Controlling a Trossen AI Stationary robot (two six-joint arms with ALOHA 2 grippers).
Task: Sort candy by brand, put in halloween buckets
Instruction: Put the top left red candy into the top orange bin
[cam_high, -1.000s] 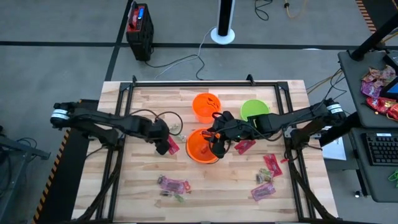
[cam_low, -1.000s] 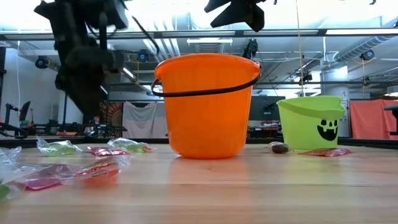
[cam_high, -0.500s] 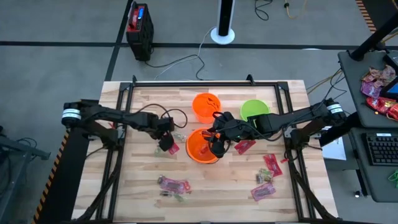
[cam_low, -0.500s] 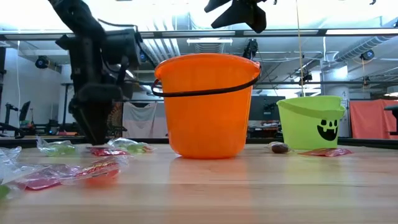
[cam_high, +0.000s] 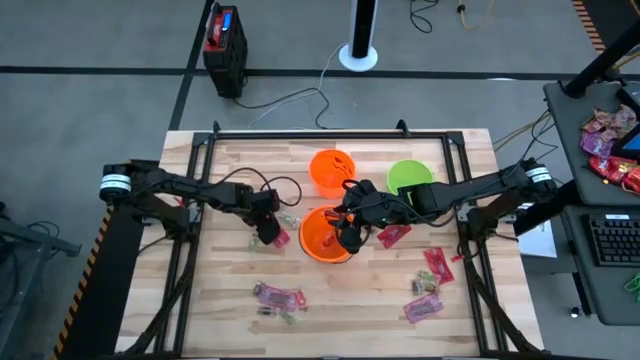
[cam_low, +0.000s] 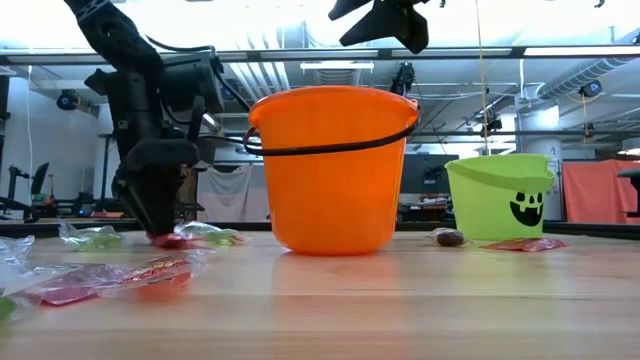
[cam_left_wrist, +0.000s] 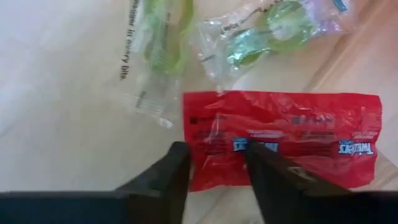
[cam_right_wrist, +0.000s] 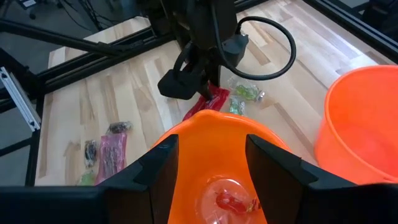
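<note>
My left gripper (cam_high: 268, 236) is open and low over a flat red packet (cam_left_wrist: 298, 143) that lies on the table left of the near orange bucket (cam_high: 325, 235). Its fingers stand at the packet's end (cam_left_wrist: 205, 149), and its tips reach table height in the low view (cam_low: 155, 225). Green-and-clear wrapped pieces (cam_left_wrist: 273, 25) lie just beyond the packet. My right gripper (cam_right_wrist: 214, 168) hangs open and empty above the near orange bucket, which has a red sweet (cam_right_wrist: 233, 202) at its bottom. A second orange bucket (cam_high: 331, 170) and the green bucket (cam_high: 408, 177) stand farther back. My left gripper comes at the red packet's end (cam_left_wrist: 205, 149) from above, pointing down, fingers apart. One fingertip (cam_left_wrist: 179, 155) is at the packet's edge, the other (cam_left_wrist: 256, 155) over its printed face. Whether they touch it, I cannot tell. The packet lies flat on the table.
More packets (cam_high: 395, 235) lie near the table's near edge (cam_high: 280, 296), right of the near bucket and toward the right (cam_high: 437, 264) (cam_high: 424, 305). A black frame rail (cam_high: 330, 133) runs along the far edge. A black-and-red box (cam_high: 225, 40) sits on the floor.
My left gripper has come down from well above the table to table height, shifting slightly toward the near orange bucket, and now stands over the red packet. My right gripper and the buckets have kept still.
</note>
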